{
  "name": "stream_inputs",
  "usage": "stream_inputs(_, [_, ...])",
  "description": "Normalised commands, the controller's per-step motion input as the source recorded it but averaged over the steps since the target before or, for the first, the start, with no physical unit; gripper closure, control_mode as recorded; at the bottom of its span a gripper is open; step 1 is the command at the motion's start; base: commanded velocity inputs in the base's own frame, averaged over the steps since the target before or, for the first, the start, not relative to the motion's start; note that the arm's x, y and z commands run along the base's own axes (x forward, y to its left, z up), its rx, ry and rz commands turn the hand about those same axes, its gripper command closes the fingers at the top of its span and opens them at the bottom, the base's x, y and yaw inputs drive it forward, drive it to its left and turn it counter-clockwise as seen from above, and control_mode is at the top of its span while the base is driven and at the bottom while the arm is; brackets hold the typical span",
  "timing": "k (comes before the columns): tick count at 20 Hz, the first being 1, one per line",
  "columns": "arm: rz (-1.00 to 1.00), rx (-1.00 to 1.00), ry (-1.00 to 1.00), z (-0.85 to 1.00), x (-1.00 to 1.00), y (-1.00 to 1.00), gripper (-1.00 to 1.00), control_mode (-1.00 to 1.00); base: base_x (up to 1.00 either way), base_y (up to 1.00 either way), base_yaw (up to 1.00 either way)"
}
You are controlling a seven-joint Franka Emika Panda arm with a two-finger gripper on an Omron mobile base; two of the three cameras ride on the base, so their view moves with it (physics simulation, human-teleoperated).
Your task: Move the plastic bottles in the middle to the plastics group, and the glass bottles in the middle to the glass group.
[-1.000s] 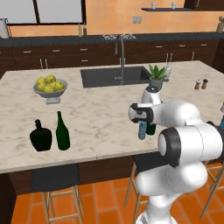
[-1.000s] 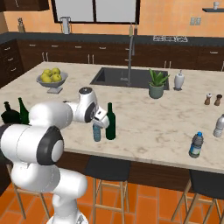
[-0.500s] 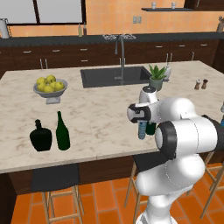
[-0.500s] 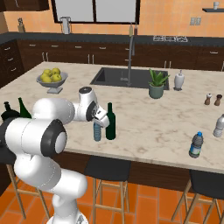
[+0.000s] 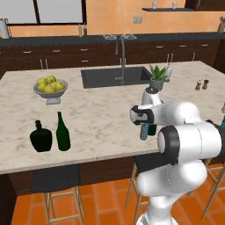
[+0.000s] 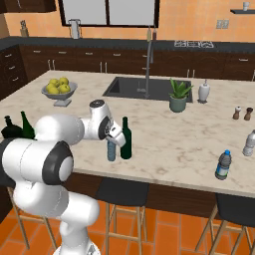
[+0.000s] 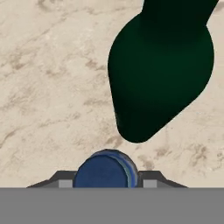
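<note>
at the counter's [image 6: 164,149] front edge, the white arm is reaching down over a small plastic bottle [image 6: 111,151], its end effector [image 6: 113,139] sitting at the bottle's cap, fingers [image 7: 148,178] flanking the blue cap on either side; whether they are pressing on it yet, i cannot tell. the grip is coming from above, probably because the tall green glass bottle [image 6: 126,140] is standing just beside it and leaving no room at the side. toward the counter's right end, two more plastic bottles [image 6: 223,165] are waiting as the plastics group, near the salt and pepper shakers [image 6: 241,113]. at the left end, the squat black bottle [image 5: 41,138] and a green one [image 5: 63,132] are marking the glass group, likely kept apart so each kind has its own end.
</note>
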Motion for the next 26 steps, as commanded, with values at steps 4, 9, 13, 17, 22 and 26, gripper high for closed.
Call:
stream_inputs(4, [0.07,0.00,-0.01,0.27,-0.65,-0.09,1.00,-1.00,0.00,0.00,0.00])
stream_inputs(9, [0.00,-0.02,0.00,0.39,-0.57,-0.37,1.00,-1.00,0.00,0.00,0.00])
stream_inputs(13, [0.00,0.00,0.00,0.32,-0.37,-0.76,1.00,-1.00,0.00,0.00,0.00])
stream_inputs(17, [-0.06,0.00,0.01,0.27,-0.11,-0.73,1.00,-1.00,0.00,0.00,0.00])
stream_inputs(22, [-0.17,-0.06,0.10,0.24,0.06,-0.69,1.00,-1.00,0.00,0.00,0.00])
stream_inputs(26, [-0.10,-0.01,0.05,0.30,0.15,-0.73,1.00,-1.00,0.00,0.00,0.00])
